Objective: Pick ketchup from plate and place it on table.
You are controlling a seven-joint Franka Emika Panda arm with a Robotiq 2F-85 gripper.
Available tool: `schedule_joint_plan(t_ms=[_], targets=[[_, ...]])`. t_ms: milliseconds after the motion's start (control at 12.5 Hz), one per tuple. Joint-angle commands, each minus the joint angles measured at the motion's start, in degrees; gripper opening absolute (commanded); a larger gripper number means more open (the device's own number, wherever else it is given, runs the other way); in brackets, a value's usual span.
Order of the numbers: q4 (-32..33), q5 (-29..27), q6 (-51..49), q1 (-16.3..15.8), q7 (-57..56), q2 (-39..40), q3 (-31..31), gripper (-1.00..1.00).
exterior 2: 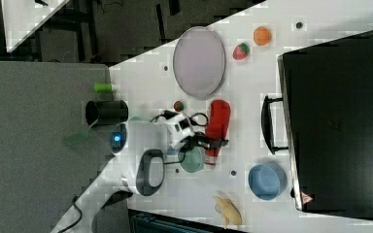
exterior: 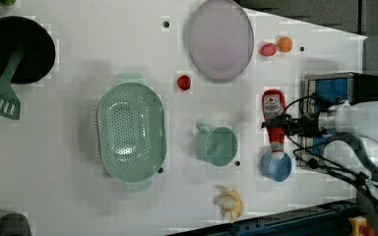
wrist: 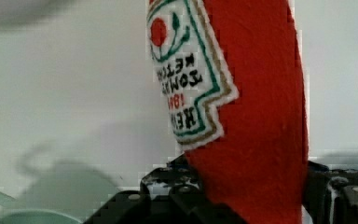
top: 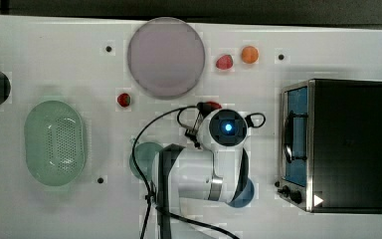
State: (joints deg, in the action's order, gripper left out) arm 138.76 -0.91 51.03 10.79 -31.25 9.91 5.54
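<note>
**Ketchup's in the jaws, plate's bare**

You've got the ketchup (exterior: 274, 118) clamped in the gripper (exterior: 281, 124); in the wrist view the dark fingers (wrist: 177, 198) sit on either side of the red body, pinching it low down, label facing the camera. In the left view the bottle lies lengthways over the white table (exterior: 78, 196), white cap end pointing at 6 o'clock toward the blue bowl (exterior: 276, 166), which sits right by that cap. The plate (exterior: 220, 39) is up at about 11 o'clock from the bottle, well apart.

Stuff crowding you: the green cup (exterior: 217, 145) at roughly 8 o'clock from the bottle, the dark toaster oven (top: 345, 144) close at 3 o'clock, a small red ball (exterior: 184, 82) at 10 o'clock. Further off, the green perforated basket (exterior: 130, 132), the banana (exterior: 230, 202), and a strawberry (exterior: 267, 49) beside an orange ball (exterior: 285, 44) near the plate.
</note>
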Motion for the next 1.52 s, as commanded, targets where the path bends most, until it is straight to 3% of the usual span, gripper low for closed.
schedule_joint_plan(t_ms=[80, 320, 560, 640, 880, 1120, 1280, 1520], targets=[[-1.2, 0.2, 2.2, -0.4, 0.8, 2.6, 0.2, 0.21], [-1.3, 0.2, 6.8, -0.4, 0.8, 6.4, 0.0, 0.26], [-1.2, 0.2, 7.9, -0.5, 0.7, 5.6, 0.2, 0.90], [-1.4, 0.2, 6.9, -0.5, 0.8, 4.5, 0.4, 1.00], [-4.4, 0.0, 2.3, -0.5, 5.5, -1.0, 1.1, 1.00], [-11.3, 0.0, -5.9, -0.5, 19.9, -7.2, 2.1, 1.00], [-17.8, 0.0, -15.5, -0.5, 29.1, -10.2, 2.5, 1.00], [-28.9, 0.0, -33.0, -0.5, 32.0, -11.5, 2.7, 1.00]])
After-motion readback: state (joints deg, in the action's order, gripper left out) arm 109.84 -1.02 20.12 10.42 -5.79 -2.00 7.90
